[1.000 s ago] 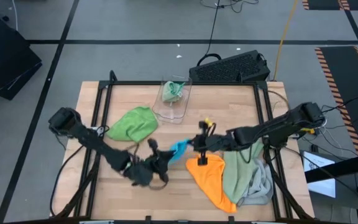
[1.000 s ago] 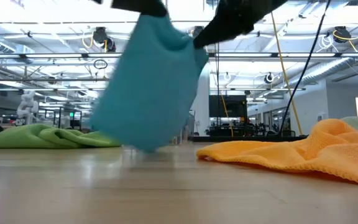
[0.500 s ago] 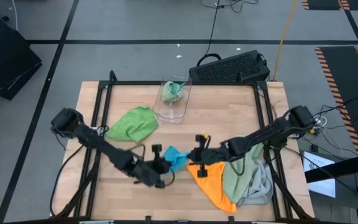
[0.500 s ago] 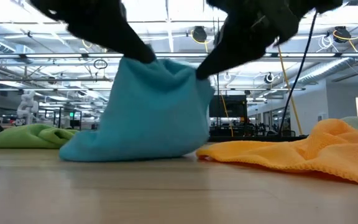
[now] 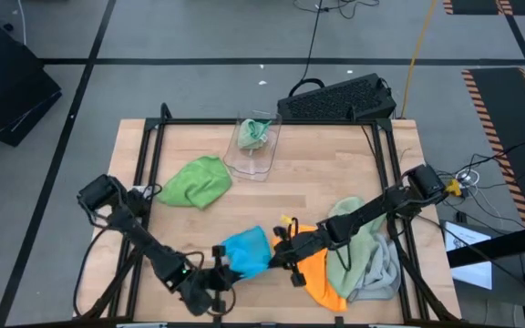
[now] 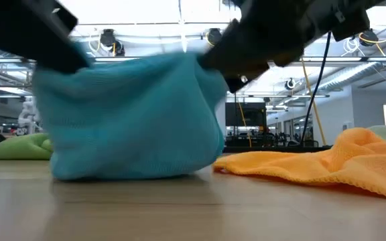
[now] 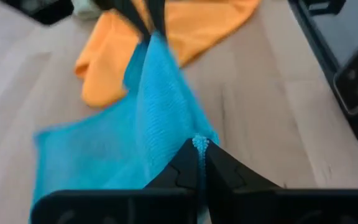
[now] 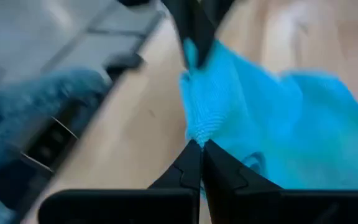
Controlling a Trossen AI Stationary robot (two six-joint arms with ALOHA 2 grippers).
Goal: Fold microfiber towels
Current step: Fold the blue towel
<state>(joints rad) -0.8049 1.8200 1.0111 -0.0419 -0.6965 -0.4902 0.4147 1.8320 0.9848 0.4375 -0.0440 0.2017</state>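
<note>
The left gripper (image 5: 219, 271) and right gripper (image 5: 276, 253) each pinched a blue towel (image 5: 245, 251) corner near the table's (image 5: 317, 164) front edge, orange towel (image 5: 317, 273) just beside the right one; no writing was readable.

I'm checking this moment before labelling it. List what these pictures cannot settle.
- Low view: the blue towel fills the foreground; the table behind it is hidden, and both end effectors are cut off by the top edge.
- High view: the grey towel lies under the sage towel; its shape is hidden.
- High view: the cloth in the bin is too small to read.
</note>
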